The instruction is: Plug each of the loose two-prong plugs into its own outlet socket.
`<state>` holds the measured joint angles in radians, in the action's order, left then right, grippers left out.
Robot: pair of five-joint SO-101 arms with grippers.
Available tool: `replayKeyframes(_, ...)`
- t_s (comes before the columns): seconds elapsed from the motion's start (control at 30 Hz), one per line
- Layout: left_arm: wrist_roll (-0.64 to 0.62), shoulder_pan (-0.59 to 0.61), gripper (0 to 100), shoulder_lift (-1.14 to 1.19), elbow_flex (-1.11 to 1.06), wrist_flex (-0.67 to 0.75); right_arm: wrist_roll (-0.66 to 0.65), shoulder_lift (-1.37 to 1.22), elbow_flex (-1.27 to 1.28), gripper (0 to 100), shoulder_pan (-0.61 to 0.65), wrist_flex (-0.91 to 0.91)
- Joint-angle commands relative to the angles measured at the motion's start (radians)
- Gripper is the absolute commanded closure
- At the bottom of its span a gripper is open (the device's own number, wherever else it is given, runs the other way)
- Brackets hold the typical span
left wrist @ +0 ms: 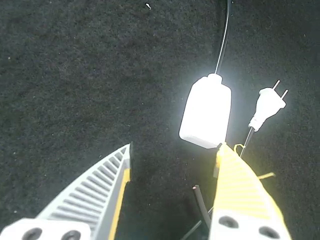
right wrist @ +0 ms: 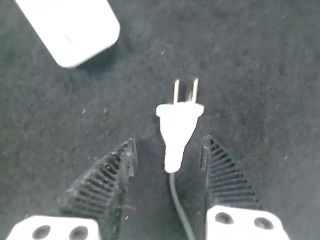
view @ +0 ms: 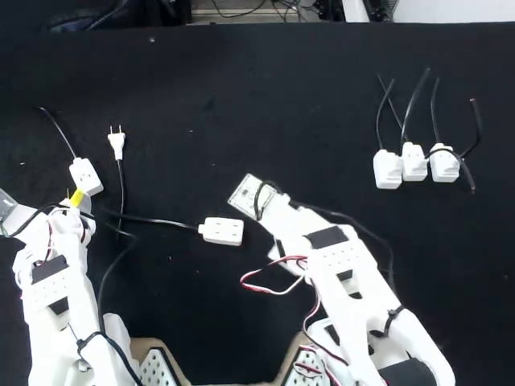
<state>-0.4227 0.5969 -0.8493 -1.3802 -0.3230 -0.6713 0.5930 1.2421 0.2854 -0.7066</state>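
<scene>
I read the left gripper at the lower left of the high view, jaws wide. The right gripper is at centre, jaws part open and gripping nothing. A white socket lies just beside the left fingertip. The first plug lies between the right fingers, and the second plug lies upper left.

We see a black bench carrying white plugs and white sockets on black cords, the left jaws ribbed yellow and grey, the right jaws ribbed black.
</scene>
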Motion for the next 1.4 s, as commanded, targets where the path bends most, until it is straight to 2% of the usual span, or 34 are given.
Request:
replayKeyframes(0.0,-0.003,-0.013,73,-0.02,0.042,0.02,0.0,-0.031,-0.028,80.5,0.011,0.1)
replayKeyframes(0.2,-0.003,-0.013,73,-0.02,0.042,0.02,-0.015,-0.194,-0.082,80.7,-0.029,0.16)
replayKeyframes(0.27,-0.003,-0.013,73,-0.02,0.042,0.02,-0.021,-0.211,-0.107,84.5,-0.071,0.166)
replayKeyframes(0.4,-0.003,-0.013,73,-0.02,0.042,0.02,-0.023,-0.213,-0.153,98.8,-0.161,0.167)
replayKeyframes(0.57,-0.003,-0.013,73,-0.02,0.042,0.02,-0.015,-0.213,-0.219,98.8,-0.255,0.123)
replayKeyframes(0.8,-0.003,-0.013,73,-0.02,0.044,0.02,-0.025,-0.213,-0.311,98.8,-0.155,-0.245)
replayKeyframes(0.93,-0.003,-0.013,73,-0.02,0.044,0.02,-0.015,-0.22,-0.274,98.7,-0.095,-0.186)
replayKeyframes(1.17,-0.003,-0.013,73,-0.02,0.042,0.02,0.049,-0.245,-0.265,92.3,-0.097,-0.14)
replayKeyframes(1.37,-0.003,-0.013,73,-0.02,0.042,0.02,0.055,-0.377,-0.271,92.2,-0.097,-0.069)
